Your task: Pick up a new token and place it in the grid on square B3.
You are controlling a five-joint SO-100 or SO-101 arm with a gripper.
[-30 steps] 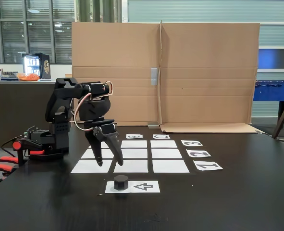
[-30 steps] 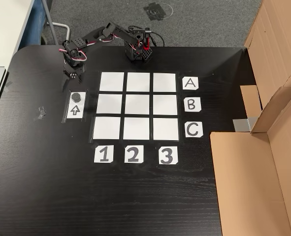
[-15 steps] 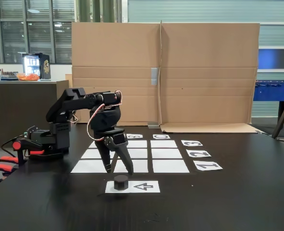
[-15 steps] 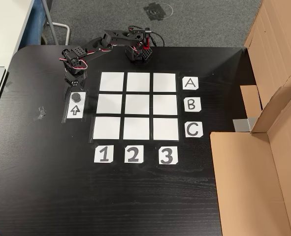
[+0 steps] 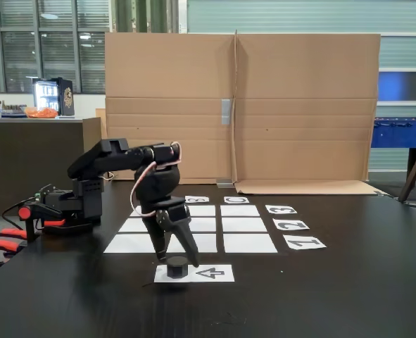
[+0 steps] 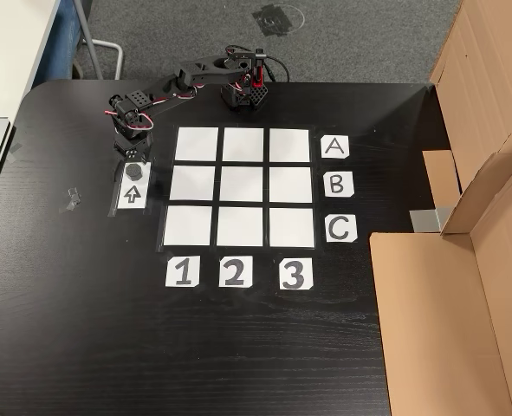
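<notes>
The black token (image 5: pixel 177 266) (image 6: pixel 134 171) sits on the end of the arrow-printed sheet (image 5: pixel 211 272) (image 6: pixel 132 194), outside the grid. My gripper (image 5: pixel 177 258) (image 6: pixel 131 165) hangs open just above it, one finger on each side of the puck and nothing held. The grid (image 5: pixel 240 225) (image 6: pixel 243 185) of nine white squares lies bare beside the sheet. Square B3 (image 5: pixel 202 210) (image 6: pixel 292 185) is bare; it is the middle square of the column by the letter labels in a fixed view from above.
The arm's base (image 5: pixel 74 204) (image 6: pixel 243 87) stands at the table edge. A tall cardboard wall (image 5: pixel 243 105) closes the far side, and cardboard flaps (image 6: pixel 446 303) cover one end of the table. A small scrap (image 6: pixel 68 199) lies near the arrow sheet.
The arm has reached out and down from above the grid's edge, bringing the open gripper over the token. The token has not moved.
</notes>
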